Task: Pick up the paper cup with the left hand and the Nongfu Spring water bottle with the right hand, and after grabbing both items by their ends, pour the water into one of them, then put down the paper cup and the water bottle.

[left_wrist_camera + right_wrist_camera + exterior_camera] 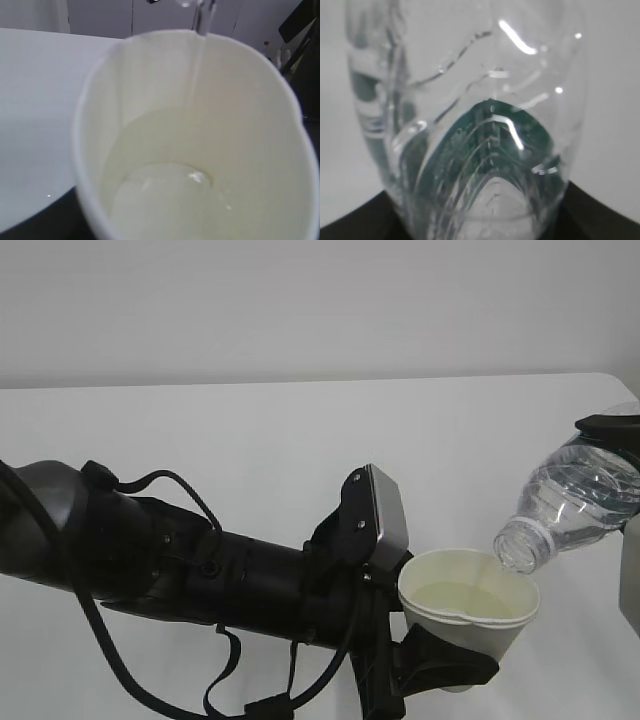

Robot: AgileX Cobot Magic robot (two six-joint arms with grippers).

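- Right wrist view: the Nongfu Spring water bottle (pixel 470 140) fills the picture, a dark green label seen through its ribbed wall; no lettering is readable.
- Exterior view: the right hand (pixel 625 455) grips that bottle at its base, near the picture's right edge; its neck tilts down over the paper cup (pixel 468 612).
- The left hand (pixel 425 665) has its black claw closed around the cup's lower part, holding it above the white surface (pixel 250 440).
- Left wrist view: the water (pixel 165 175) lies pale in the cup, a thin stream falling in.
- A plain pale wall stands behind the surface; its far edge and rounded right corner show, with much bare room behind the arms.
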